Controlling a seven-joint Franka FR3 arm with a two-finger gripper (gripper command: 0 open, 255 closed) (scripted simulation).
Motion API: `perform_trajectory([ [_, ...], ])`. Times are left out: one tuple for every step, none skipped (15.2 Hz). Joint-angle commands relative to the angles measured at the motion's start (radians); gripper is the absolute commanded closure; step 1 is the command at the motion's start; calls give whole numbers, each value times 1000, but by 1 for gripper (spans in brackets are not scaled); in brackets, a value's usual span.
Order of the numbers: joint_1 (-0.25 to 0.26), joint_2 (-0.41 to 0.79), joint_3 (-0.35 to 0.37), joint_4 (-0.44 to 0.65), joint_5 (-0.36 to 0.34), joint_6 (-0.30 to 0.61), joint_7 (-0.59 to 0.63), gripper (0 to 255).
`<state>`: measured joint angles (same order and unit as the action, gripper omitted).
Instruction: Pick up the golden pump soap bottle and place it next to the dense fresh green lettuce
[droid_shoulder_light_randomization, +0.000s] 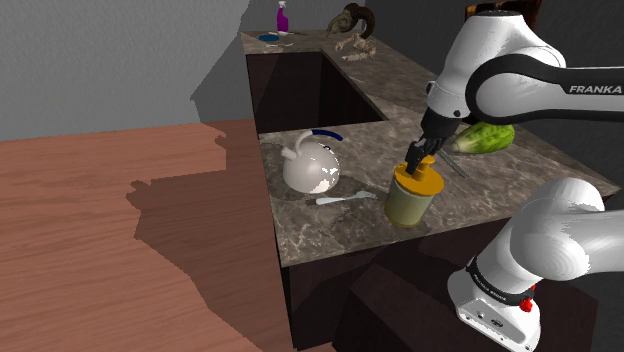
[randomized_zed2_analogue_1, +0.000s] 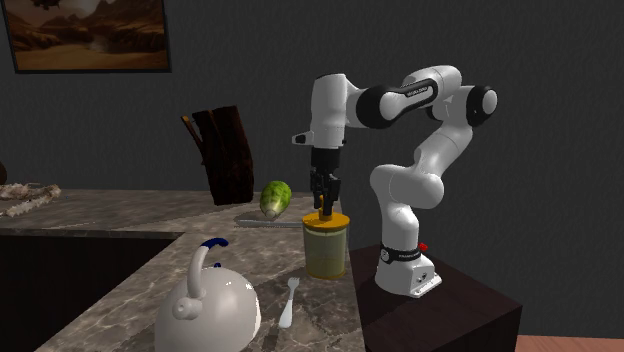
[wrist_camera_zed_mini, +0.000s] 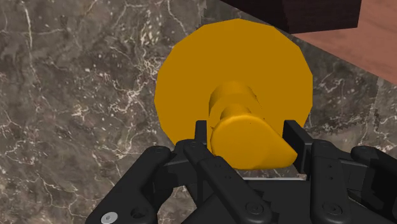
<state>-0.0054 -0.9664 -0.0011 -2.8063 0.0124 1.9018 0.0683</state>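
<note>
Shoulder view: the desk (droid_shoulder_light_randomization: 330, 225) is a long dark-brown marble slab with pale veining, over dark cabinet fronts and a reddish plank floor (droid_shoulder_light_randomization: 100, 250). The white arm (droid_shoulder_light_randomization: 500, 60), glossy with dark joints, bears the word "FRANKA" in white on a dark band. A rounded white kettle (droid_shoulder_light_randomization: 312, 165) with a blue-tipped arched handle is the biggest thing on the marble. Near the kettle, on this view's right, stands the soap bottle (droid_shoulder_light_randomization: 410, 200): a squat cylinder with an olive-gold translucent body and a flat orange-yellow lid. The lettuce (droid_shoulder_light_randomization: 485, 138), a pale-green oblong head, lies beyond the bottle, farther from the kettle. A small white fork (droid_shoulder_light_randomization: 345, 198) lies just beside the kettle, between it and the bottle.

The second exterior view adds a dark wooden knife block (randomized_zed2_analogue_1: 228, 155) and a framed landscape painting (randomized_zed2_analogue_1: 90, 35) on the wall, both well behind the kettle.

From the wrist view, the lid reads as a faceted disc with a stubby pump at its centre. The gripper (wrist_camera_zed_mini: 248, 130) is closed on that pump head, one black finger (wrist_camera_zed_mini: 294, 135) pressed against each side.
</note>
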Motion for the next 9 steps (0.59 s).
perform_trajectory([
  [0,1,0,-1,0,0,0,255],
  [0,1,0,-1,0,0,0,255],
  [0,1,0,-1,0,0,0,255],
  [0,1,0,-1,0,0,0,255],
  [0,2,0,0,0,-1,0,255],
  [0,0,0,-1,0,0,0,255],
  [0,-1,0,11,0,-15,0,255],
  [0,-2,0,24,0,-29,0,255],
  [0,-2,0,38,0,-42,0,255],
])
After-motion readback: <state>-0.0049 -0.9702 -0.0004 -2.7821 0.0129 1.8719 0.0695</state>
